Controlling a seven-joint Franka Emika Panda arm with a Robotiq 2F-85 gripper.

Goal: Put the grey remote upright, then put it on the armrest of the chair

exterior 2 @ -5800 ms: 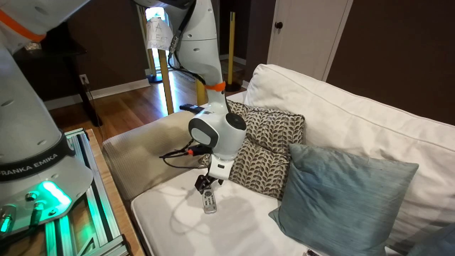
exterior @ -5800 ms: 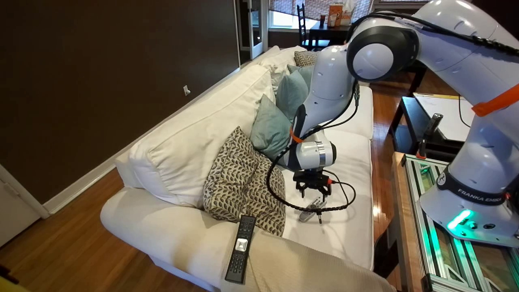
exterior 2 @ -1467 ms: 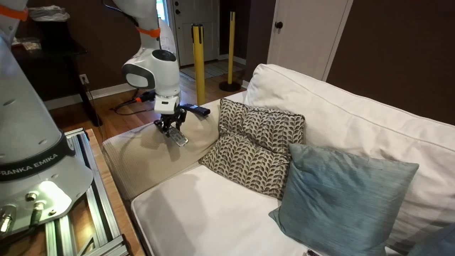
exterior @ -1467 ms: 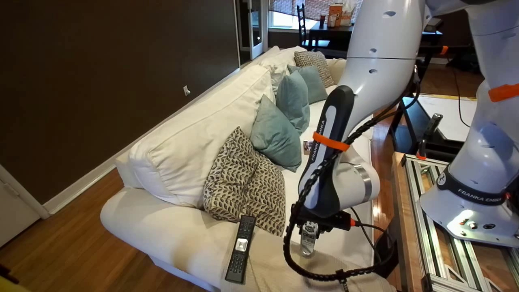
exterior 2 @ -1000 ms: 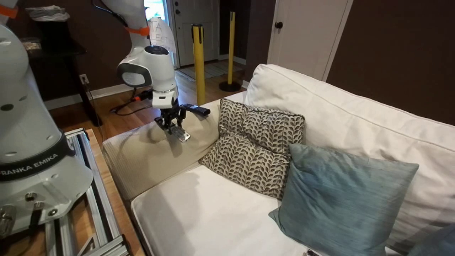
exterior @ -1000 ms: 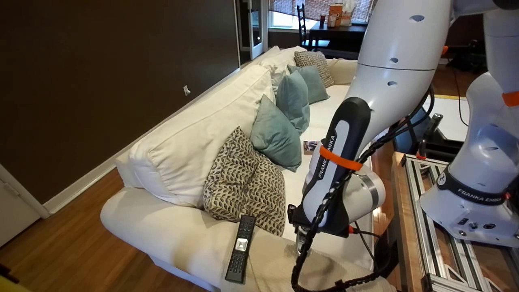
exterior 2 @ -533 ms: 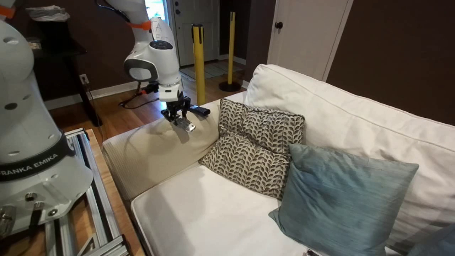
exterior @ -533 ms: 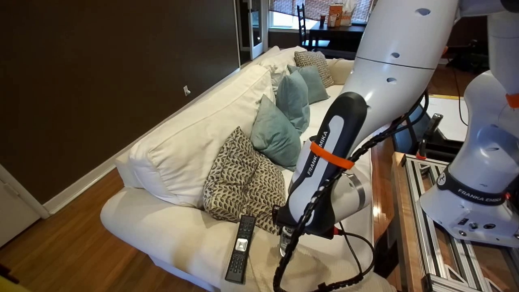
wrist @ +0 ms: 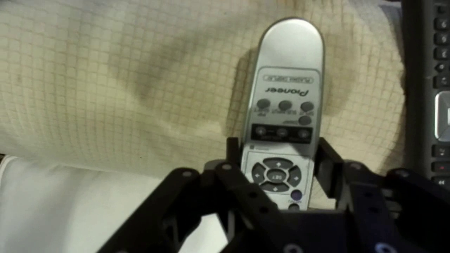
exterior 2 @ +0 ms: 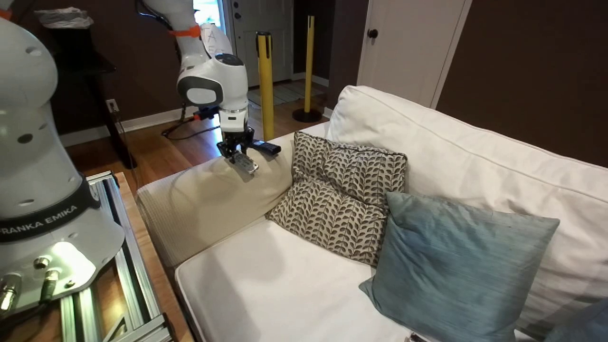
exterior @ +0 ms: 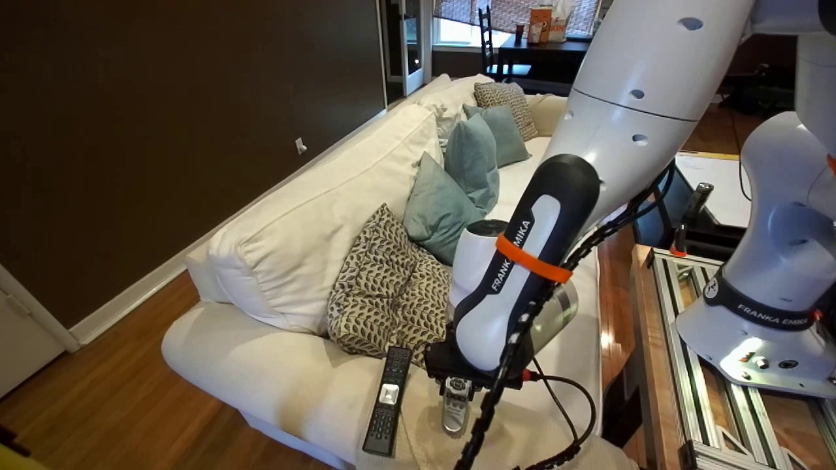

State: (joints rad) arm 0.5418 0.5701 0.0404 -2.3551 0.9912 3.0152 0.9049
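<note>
Over one armrest (exterior 2: 209,204), two fingers (wrist: 328,168) grip one grey remote (wrist: 285,114).

In an exterior view the window (exterior: 455,31) burns out white, the floor (exterior: 609,341) throws back glare, and the brown wall (exterior: 176,124) lies dim. A white flare sits on my base (exterior 2: 57,249); soft shadow spreads over the seat cushion (exterior 2: 294,294). At my wrist, the grey remote (wrist: 284,112) gleams and shades the armrest (wrist: 140,88); my tool (wrist: 279,154) is near-black, slightly soft.
</note>
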